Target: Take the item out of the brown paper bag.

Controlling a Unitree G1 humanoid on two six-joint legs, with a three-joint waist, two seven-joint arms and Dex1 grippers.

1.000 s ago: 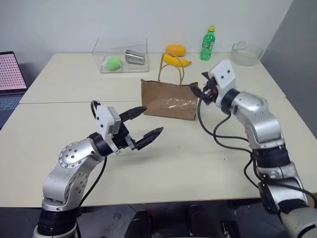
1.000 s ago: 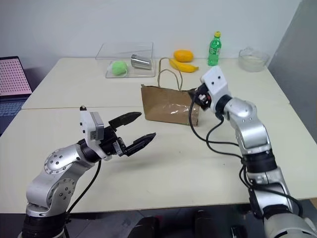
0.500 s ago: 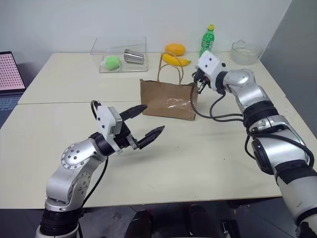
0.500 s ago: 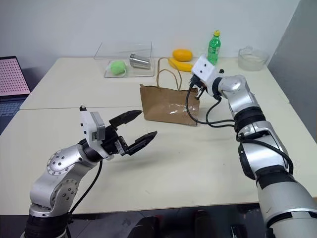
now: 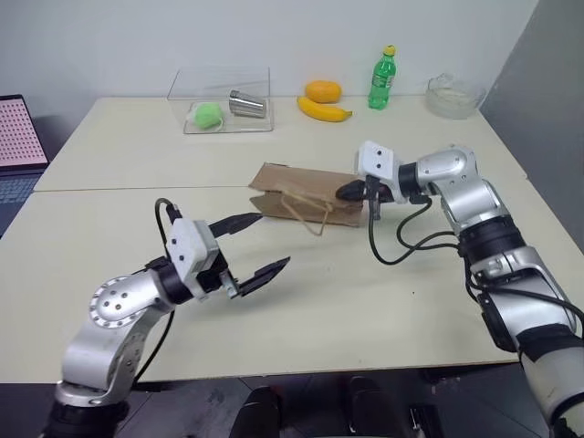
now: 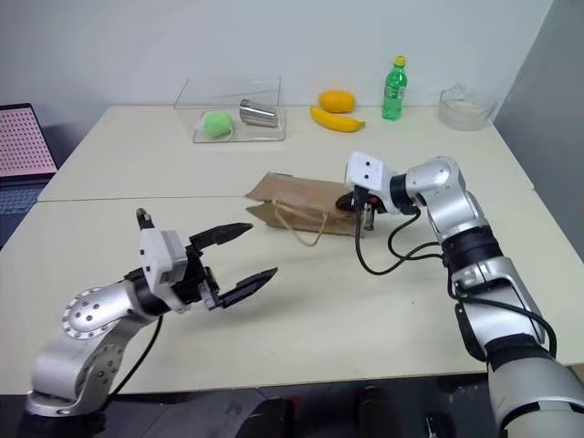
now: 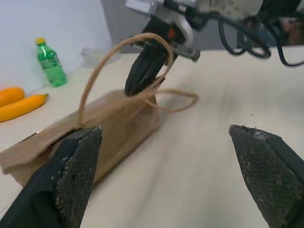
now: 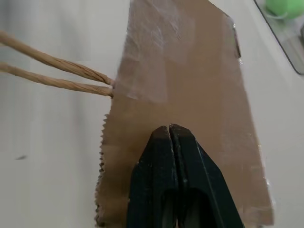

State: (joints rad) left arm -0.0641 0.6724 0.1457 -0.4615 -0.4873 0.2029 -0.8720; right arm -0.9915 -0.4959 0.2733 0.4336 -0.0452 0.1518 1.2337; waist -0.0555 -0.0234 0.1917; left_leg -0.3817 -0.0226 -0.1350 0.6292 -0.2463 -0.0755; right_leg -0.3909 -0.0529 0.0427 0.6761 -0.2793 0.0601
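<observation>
Pale desk [image 5: 109, 146] all around, and the brown paper bag [image 5: 301, 194] is tipping over, handles spilling toward the near edge. Right pincer [image 5: 351, 191] – fingers pressed together – sits at the bag's right end, tips against the paper. Left pincer [image 5: 254, 246] hovers just short of the bag, fingers spread wide, nothing held. The item can't be seen.

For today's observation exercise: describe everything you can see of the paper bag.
The paper bag is brown kraft with thin tan loop handles and a sawtooth mouth edge. It is partly tipped over on the table. The shut right gripper rests against its top face near one end; whether it pinches the paper is unclear.
</observation>
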